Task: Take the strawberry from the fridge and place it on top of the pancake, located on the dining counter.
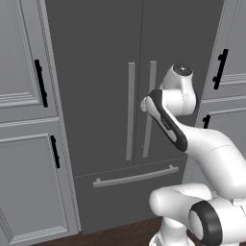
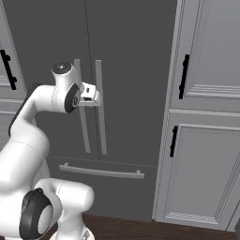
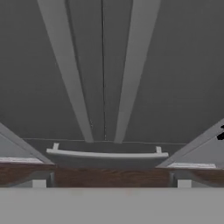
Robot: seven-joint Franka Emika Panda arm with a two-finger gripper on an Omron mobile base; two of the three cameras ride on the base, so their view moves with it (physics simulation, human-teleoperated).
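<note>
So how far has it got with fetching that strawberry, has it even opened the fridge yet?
Nothing looks done yet: both doors of the fridge are shut, and so is its bottom drawer. In hand: the gripper is up in front of the two long door handles with its jaws open, holding nothing. Left: open a door, take the strawberry, carry it to the dining counter and set it on the pancake.

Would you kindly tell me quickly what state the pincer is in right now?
Pincer: open, holding nothing, up by the fridge door handles.
</note>
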